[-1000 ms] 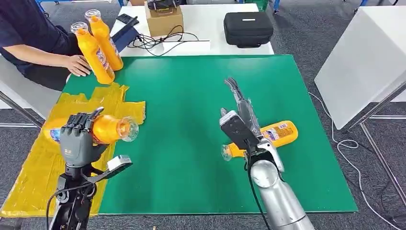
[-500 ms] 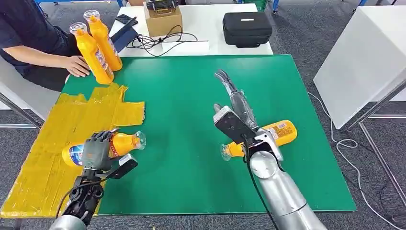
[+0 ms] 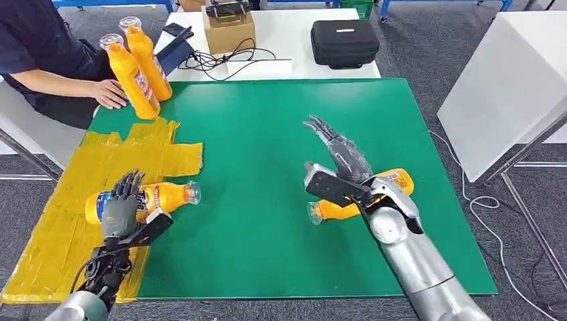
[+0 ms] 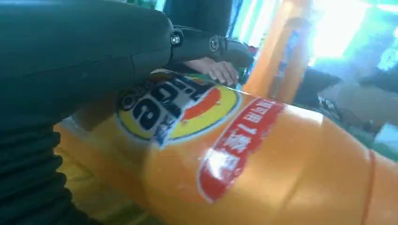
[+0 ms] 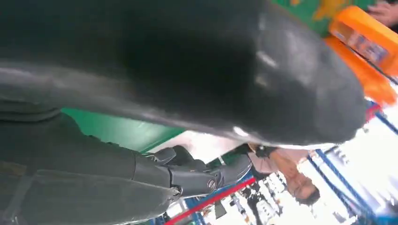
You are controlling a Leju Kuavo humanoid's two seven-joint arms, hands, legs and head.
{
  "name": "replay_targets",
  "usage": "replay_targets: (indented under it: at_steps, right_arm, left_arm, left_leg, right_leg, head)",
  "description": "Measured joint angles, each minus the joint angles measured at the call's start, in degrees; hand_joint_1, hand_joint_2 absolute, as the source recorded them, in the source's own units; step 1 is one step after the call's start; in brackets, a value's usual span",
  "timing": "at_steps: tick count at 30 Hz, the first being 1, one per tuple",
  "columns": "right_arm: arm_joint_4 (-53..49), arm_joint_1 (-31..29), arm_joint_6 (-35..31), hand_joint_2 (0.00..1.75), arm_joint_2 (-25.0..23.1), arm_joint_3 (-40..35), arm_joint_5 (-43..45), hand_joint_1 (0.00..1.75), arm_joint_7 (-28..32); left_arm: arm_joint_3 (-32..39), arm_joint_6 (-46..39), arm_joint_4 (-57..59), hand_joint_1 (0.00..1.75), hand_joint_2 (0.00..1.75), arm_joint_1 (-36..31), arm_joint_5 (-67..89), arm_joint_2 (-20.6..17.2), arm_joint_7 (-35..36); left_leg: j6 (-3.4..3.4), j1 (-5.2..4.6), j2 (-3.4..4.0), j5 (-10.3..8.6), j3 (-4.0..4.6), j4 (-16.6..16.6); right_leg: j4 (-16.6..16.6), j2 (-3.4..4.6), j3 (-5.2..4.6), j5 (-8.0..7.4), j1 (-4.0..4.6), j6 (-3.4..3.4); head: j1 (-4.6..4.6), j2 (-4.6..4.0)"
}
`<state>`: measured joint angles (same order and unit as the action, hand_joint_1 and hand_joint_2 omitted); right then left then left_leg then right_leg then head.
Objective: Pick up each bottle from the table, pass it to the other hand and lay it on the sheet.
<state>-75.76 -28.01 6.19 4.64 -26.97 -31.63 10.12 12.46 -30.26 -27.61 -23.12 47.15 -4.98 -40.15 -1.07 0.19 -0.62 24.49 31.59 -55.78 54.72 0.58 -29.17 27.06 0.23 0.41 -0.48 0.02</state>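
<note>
A green table carries a yellow sheet beside the left hand, whose fingers are open over an orange bottle lying on its side on that sheet. The right hand reaches forward with fingers spread and empty, a second bottle lying just beneath its wrist. The left wrist view shows the released bottle's label close up, with a person's hand beyond it.

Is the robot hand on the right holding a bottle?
No, the right robot hand is open above the mat, the lying bottle behind its wrist.
</note>
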Motion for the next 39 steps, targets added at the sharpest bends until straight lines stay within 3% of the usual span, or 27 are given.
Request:
replay_targets:
  at_steps: [4, 10, 16, 21, 31, 39]
  right_arm:
    - [0.77, -0.96, 3.47, 1.75, 6.34, 1.03, -1.16, 0.00, 4.48]
    - [3.56, -4.38, 9.70, 1.75, 15.70, 1.33, -1.27, 0.00, 6.40]
    - [4.66, -4.44, 11.01, 1.75, 21.39, 1.35, -0.55, 0.00, 6.77]
    - [3.06, 0.02, 10.92, 1.75, 26.12, 3.56, 0.33, 0.00, 6.68]
    - [2.23, 2.69, 13.90, 1.75, 30.09, 4.68, -2.80, 0.00, 5.50]
    - [4.48, 3.70, 10.44, 1.75, 28.49, 3.43, -7.85, 0.00, 4.50]
  left_arm:
    - [-3.76, 7.47, -7.39, 0.00, 0.00, 3.06, -17.24, -1.55, -0.39]
    - [-8.56, 16.05, -18.97, 0.00, 0.00, 7.80, -34.46, -3.69, -0.24]
    - [-10.05, 18.22, -26.32, 0.00, 0.00, 9.47, -37.55, -4.50, -0.24]
    - [-10.34, 20.41, -31.30, 0.00, 0.00, 11.29, -39.72, -4.50, -0.24]
    - [-8.19, 29.41, -42.64, 0.00, 0.00, 15.16, -45.97, -3.04, -0.24]
    - [-7.84, 30.70, -51.93, 0.00, 0.00, 18.04, -46.60, -1.09, -0.24]
  left_leg:
    - [0.00, -0.05, -0.03, 0.00, -0.01, 0.00]
    - [-0.10, -0.04, -0.24, -0.07, 0.11, -0.08]
    - [-0.10, -0.05, -0.26, -0.06, 0.22, -0.11]
    - [-0.11, -0.05, -0.43, -0.04, 0.40, -0.10]
    - [-0.12, -0.05, -0.25, -0.03, 0.42, -0.10]
    - [-0.12, -0.06, -0.26, -0.02, 0.53, -0.09]
  right_leg:
    - [-0.01, -0.08, 0.04, 0.00, -0.06, 0.01]
    - [-0.02, -0.23, -0.04, -0.02, -0.08, 0.02]
    - [-0.02, -0.25, -0.18, -0.02, -0.10, 0.03]
    - [-0.03, -0.39, -0.25, 0.00, -0.10, 0.03]
    - [-0.03, -0.25, -0.34, -0.01, -0.09, 0.03]
    - [-0.02, -0.26, -0.40, -0.01, -0.08, 0.03]
  head:
    - [0.00, 0.00]
    - [-0.07, 0.00]
    - [-0.02, 0.00]
    - [0.00, 0.00]
    - [0.02, 0.00]
    - [0.00, 0.00]
